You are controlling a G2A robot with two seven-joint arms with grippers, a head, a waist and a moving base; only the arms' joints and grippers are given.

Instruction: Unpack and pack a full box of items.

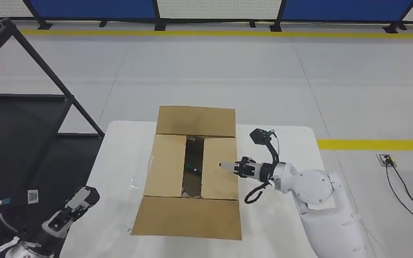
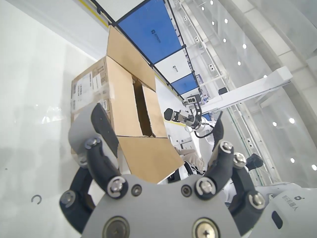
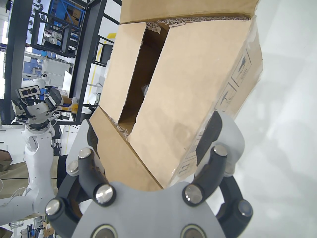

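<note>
Cardboard box (image 1: 166, 164) partly fills the space between the right jaws in the right wrist view. Those jaws are spread wide, fingers (image 3: 214, 134) well apart and gripping nothing. In the top view the right jaws hang over the inner flap (image 1: 216, 184) on the right arm's (image 1: 310, 187) side; contact with the flap cannot be judged. Left jaws are likewise spread and empty, fingers (image 2: 101, 120) apart. They are held raised by the near left corner of the tabletop (image 1: 116, 161) on the left arm (image 1: 64, 219), well apart from the box. Box stands mid-tabletop. The two side flaps are folded in almost flat, the other inner flap (image 1: 166, 193) matching the first, with a narrow dark gap (image 1: 193, 151) between them. Something dark and greenish (image 1: 190, 169) shows down in the gap, too small to identify. Far flap (image 1: 195, 120) and near flap (image 1: 187, 217) are folded outward, away from the opening. Printed labels (image 2: 96, 80) are on the box's side wall, with handling symbols (image 3: 241, 69) on another wall. A small clear scrap (image 1: 133, 182) lies on the tabletop just beside the box on the left arm's side. A black frame (image 1: 61, 97) stands off that edge, and a yellow floor line (image 1: 206, 32) and blue panels (image 1: 90, 8) lie beyond.
</note>
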